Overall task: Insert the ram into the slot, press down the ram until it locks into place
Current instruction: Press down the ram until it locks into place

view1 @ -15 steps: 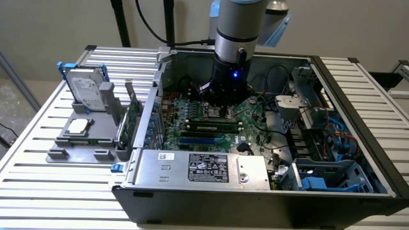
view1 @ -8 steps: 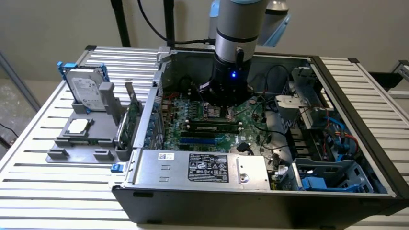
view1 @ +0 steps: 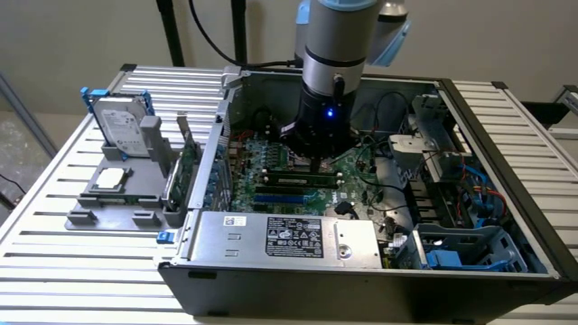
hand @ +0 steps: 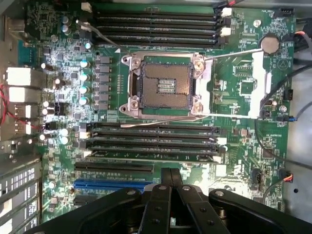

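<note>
Inside the case (view1: 505, 203), tool (hand: 170, 183) apparently closed and empty above the ram (view1: 298, 181), cables (view1: 380, 145) nearby.

The board (hand: 234, 87) is green, speckled with silver capacitors. Four black slots (hand: 151, 139) carry white clips, beside one blue slot (hand: 109, 185). The gripper (hand: 170, 187) is black; the case (view1: 361, 291) is dark grey.

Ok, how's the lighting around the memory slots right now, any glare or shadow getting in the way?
Wrist view: strong glare washes out the capacitors and the metal ports along the board's edge, while the lower slots have bright glints and a glare patch by their right end. Exterior view: the gripper casts shade on the motherboard under it, and a blue light glows on the wrist.
</note>
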You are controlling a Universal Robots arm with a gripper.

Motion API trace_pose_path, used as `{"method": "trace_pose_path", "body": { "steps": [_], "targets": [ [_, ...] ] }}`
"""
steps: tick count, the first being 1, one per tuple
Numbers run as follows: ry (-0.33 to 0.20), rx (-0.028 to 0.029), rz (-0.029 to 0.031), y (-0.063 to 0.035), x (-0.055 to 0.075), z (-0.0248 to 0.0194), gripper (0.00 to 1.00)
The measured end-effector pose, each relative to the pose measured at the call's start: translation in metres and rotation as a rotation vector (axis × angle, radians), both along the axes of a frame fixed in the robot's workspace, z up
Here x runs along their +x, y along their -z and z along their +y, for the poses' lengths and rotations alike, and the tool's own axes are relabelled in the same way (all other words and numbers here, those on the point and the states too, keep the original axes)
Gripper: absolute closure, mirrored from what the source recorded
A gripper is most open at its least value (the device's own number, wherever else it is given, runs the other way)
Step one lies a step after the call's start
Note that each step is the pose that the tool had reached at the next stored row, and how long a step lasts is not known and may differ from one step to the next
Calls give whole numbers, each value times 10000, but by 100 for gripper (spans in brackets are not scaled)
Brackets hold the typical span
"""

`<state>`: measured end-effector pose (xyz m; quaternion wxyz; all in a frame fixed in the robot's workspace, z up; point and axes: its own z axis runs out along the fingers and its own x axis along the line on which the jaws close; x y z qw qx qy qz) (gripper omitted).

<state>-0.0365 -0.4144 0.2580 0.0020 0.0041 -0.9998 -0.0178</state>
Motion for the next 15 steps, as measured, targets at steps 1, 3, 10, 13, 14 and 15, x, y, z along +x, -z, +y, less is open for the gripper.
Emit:
{"method": "trace_pose_path", "body": {
  "steps": [1,3,10,13,14,15],
  "targets": [
    [0,3,-1,1,-28,-6,89],
    [-1,1,-5,0,-98,-11,89],
    [0,2,-64,1,-158,-11,89],
    [-1,1,-87,0,-164,-11,89],
    [0,1,-94,0,-167,-11,89],
    [-1,1,-102,0,-169,-11,89]
  ]
}}
